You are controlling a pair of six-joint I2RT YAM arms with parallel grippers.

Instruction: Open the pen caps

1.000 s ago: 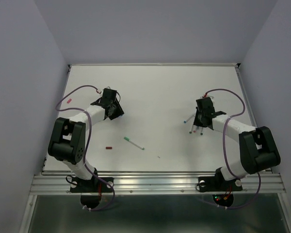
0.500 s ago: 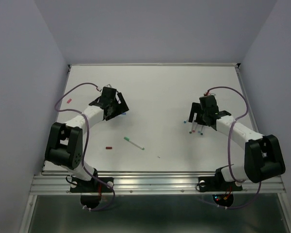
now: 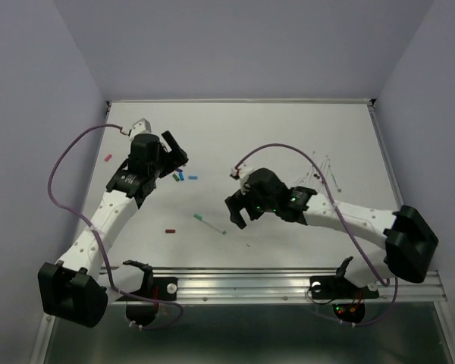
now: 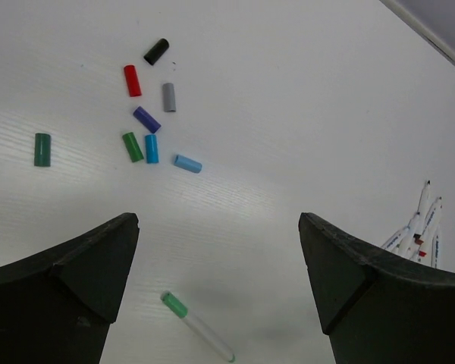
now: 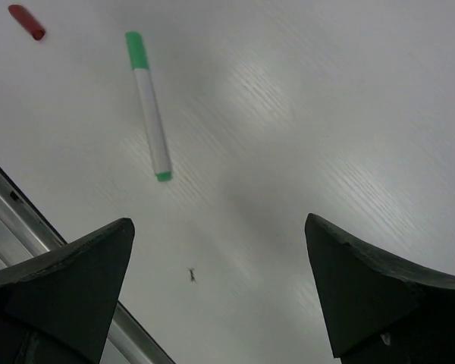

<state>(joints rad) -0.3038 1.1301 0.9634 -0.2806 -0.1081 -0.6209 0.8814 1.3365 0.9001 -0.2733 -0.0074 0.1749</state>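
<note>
Left gripper (image 4: 216, 221) and right gripper (image 5: 218, 221) gape, empty. Suggest right pinches pen (image 5: 152, 129) mid-barrel, left its cap (image 5: 134, 39); pull axially.

Left fingers (image 4: 61, 292), right fingers (image 5: 61, 284) newly spread and relocated.

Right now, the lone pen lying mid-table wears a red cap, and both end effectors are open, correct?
Not quite: the cap on the lone pen is green, not red, as the right wrist view shows. The left end effector and right end effector are indeed open.
</note>
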